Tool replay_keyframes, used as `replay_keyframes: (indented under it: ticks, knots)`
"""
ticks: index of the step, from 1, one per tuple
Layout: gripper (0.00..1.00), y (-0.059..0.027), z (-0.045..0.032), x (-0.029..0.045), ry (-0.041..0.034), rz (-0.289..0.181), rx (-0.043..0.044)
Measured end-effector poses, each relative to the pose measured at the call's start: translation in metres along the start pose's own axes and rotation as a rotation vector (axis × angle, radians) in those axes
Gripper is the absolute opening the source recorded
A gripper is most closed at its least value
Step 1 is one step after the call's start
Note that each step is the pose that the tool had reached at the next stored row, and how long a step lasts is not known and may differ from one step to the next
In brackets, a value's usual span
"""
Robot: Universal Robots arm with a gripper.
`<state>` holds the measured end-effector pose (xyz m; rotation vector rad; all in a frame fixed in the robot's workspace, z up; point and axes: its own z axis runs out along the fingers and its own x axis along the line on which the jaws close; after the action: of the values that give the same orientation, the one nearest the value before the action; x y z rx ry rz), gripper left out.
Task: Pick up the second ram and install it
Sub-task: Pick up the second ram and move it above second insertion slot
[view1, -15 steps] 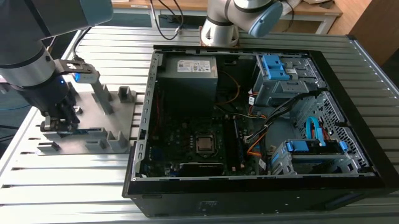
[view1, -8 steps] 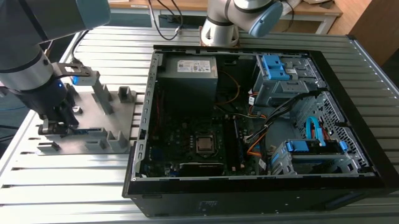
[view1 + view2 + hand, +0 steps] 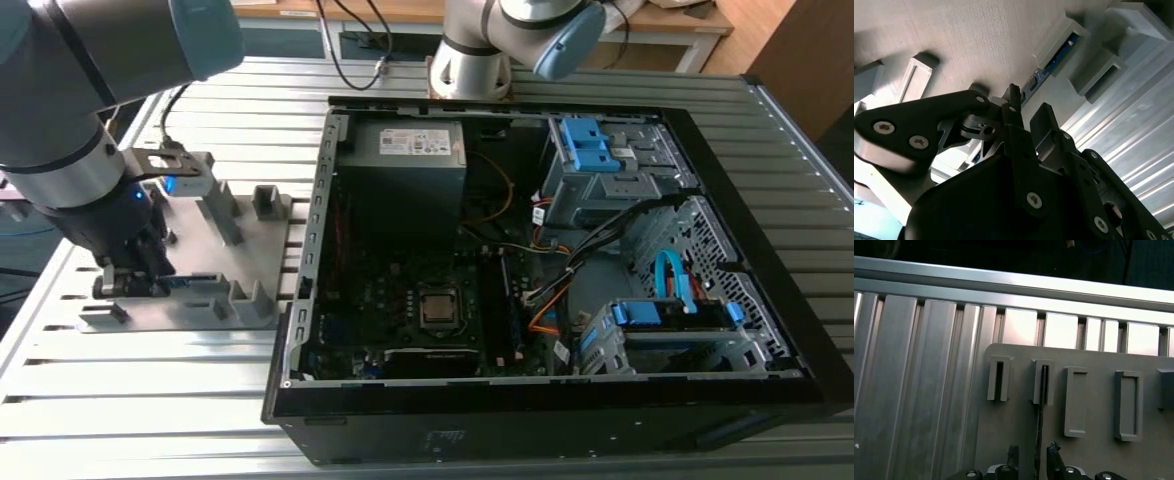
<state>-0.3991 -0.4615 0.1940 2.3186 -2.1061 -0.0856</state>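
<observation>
Ribbed silver bench [image 3: 160,400], plain grey fixture plate [image 3: 187,290], black computer case [image 3: 534,425] with bright blue drive brackets [image 3: 587,140]; dark blue-green second ram [image 3: 1060,51], black hand [image 3: 1027,103].

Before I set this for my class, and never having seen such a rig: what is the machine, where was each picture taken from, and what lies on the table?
The machine is a grey jointed robot arm with blue caps. The exterior view looks down on the whole scene; both wrist views come from cameras riding on the arm, looking past its black jaws. On the ribbed aluminium table lie an open black computer case and a grey fixture plate with slotted blocks. The second ram, a thin dark circuit-board stick, stands on edge in one slot. The jaws sit open on either side of it, not yet holding it.
</observation>
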Motion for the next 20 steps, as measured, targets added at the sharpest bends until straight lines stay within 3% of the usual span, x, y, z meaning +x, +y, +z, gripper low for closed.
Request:
replay_keyframes:
  ticks: [3,10,13,16,20]
  knots:
    - [0.36,-0.0003,0.0033,-0.0006,-0.006,0.0,0.0005]
    - [0.36,-0.0003,0.0034,-0.0006,-0.0061,0.0,0.0006]
    - [0.28,-0.0003,0.0034,-0.0006,-0.0062,0.0,0.0006]
    - [0.14,-0.0003,0.0034,-0.0006,-0.0061,0.0,0.0005]
    - [0.14,-0.0003,0.0034,-0.0006,-0.0061,0.0,0.0006]
